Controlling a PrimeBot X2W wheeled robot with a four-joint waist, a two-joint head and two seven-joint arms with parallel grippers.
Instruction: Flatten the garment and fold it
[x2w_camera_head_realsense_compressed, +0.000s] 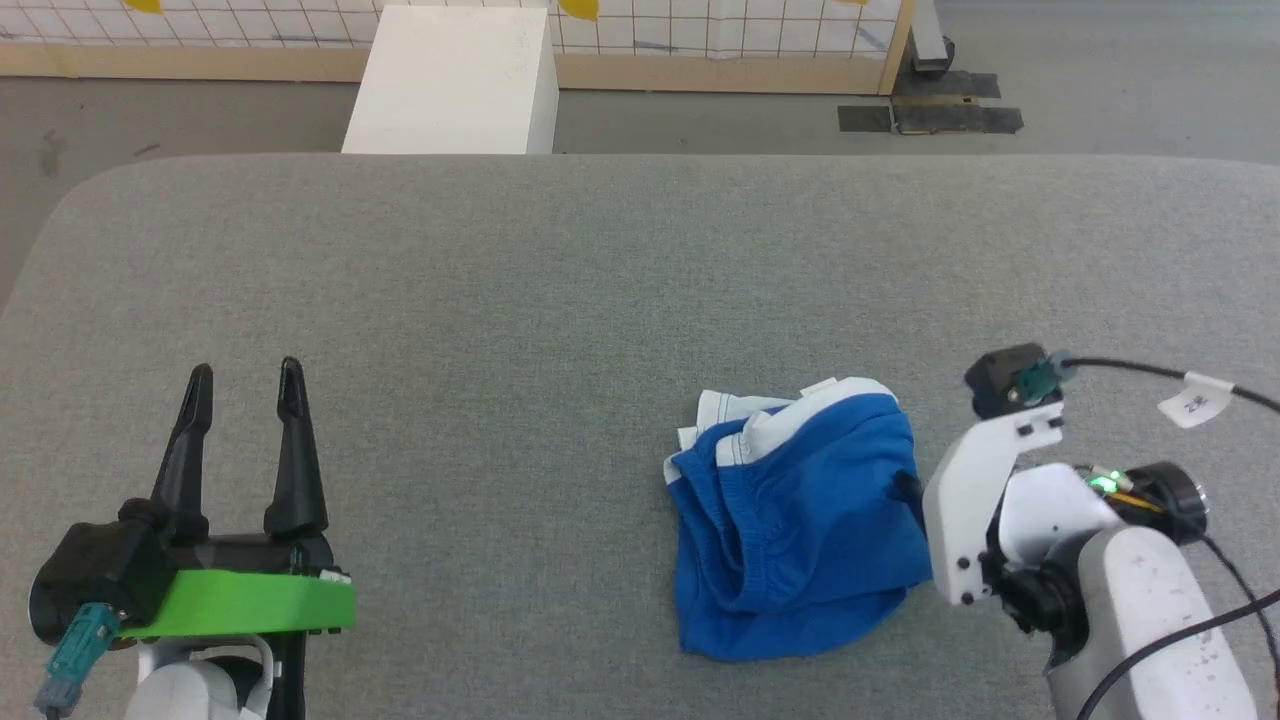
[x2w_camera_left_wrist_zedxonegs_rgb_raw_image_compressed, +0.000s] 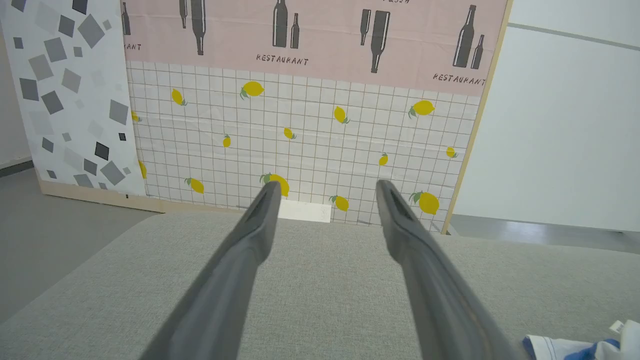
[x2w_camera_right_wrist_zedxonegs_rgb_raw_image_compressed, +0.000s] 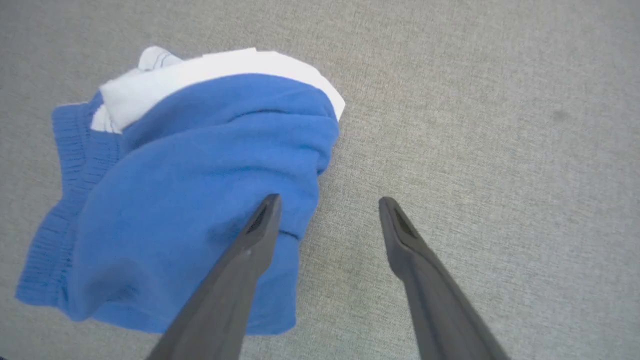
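Right gripper (x2w_camera_right_wrist_zedxonegs_rgb_raw_image_compressed: 328, 200) over bunched blue garment (x2w_camera_right_wrist_zedxonegs_rgb_raw_image_compressed: 200, 160)

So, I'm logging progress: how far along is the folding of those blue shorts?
Done: nothing yet; the blue shorts lie bunched in a heap on the grey table. In hand: nothing; the right gripper hovers open over their edge, the left gripper is open, well apart. Left: flattening them out, then folding.

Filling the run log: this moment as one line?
shorts: crumpled on grey table | left hand: open, empty | right hand: open, empty, over shorts' edge
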